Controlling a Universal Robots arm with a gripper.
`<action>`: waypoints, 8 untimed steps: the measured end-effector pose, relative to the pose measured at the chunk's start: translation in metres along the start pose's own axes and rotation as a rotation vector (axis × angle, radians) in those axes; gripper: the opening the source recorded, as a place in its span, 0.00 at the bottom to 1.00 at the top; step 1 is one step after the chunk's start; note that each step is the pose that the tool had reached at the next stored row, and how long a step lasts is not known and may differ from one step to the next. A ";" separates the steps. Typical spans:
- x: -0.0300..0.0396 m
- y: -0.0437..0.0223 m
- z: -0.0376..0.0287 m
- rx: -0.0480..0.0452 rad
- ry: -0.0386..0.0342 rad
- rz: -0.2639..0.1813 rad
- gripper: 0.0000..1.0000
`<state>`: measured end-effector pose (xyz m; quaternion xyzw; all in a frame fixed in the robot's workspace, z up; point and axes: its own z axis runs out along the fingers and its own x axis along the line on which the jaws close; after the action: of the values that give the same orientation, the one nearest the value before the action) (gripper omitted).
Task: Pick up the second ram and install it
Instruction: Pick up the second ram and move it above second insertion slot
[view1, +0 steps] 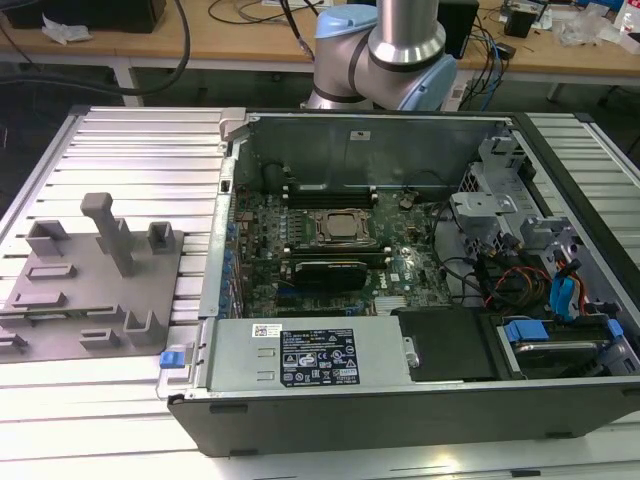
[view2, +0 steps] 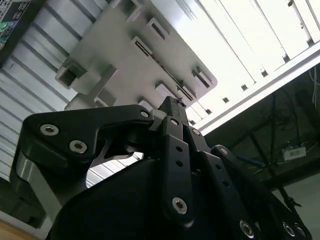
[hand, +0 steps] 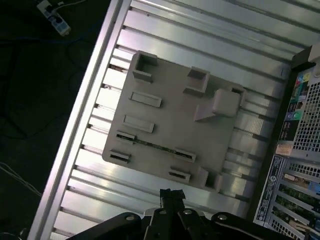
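Nearest in both wrist views, the black gripper (view2: 173, 104) (hand: 172, 192), hanging above the gray holder plate (hand: 170, 115) and apart from it. Fingers closed together at the tips, with nothing visible between them.

Lower, on the plate, the second ram (hand: 152, 145): seen edge-on as a thin dark strip, running between two small slotted blocks along the plate side closest to the gripper. Not held and not touched.

Further across the same plate, several low rectangular blocks and one tall post (hand: 225, 102) with a slanted foot.

Under the plate, the table (hand: 200, 35) of ribbed aluminium, bright where the light falls.

Just beside the plate, on the exterior view's right of it, the open computer case (view1: 400, 415), lying on its side. At the case wall near the plate, the gray power supply (view1: 310, 355); deeper inside and farther from the plate, the processor socket (view1: 340, 228) on the green board, between dark memory slots.

Off the table edge on the plate's opposite side, dark floor with a white power strip (hand: 55, 17).

Farthest from the plate, behind the case, the arm base (view1: 385, 50), silver and light blue.
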<state>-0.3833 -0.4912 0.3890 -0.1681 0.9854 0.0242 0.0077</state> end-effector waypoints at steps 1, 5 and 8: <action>0.0000 0.0000 0.0000 -0.0006 0.0010 -0.022 0.11; 0.0000 0.0000 0.0000 -0.0029 0.0055 -0.124 0.11; 0.0000 0.0000 0.0000 -0.0051 0.0097 -0.215 0.11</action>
<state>-0.3834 -0.4912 0.3889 -0.2730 0.9617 0.0249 0.0050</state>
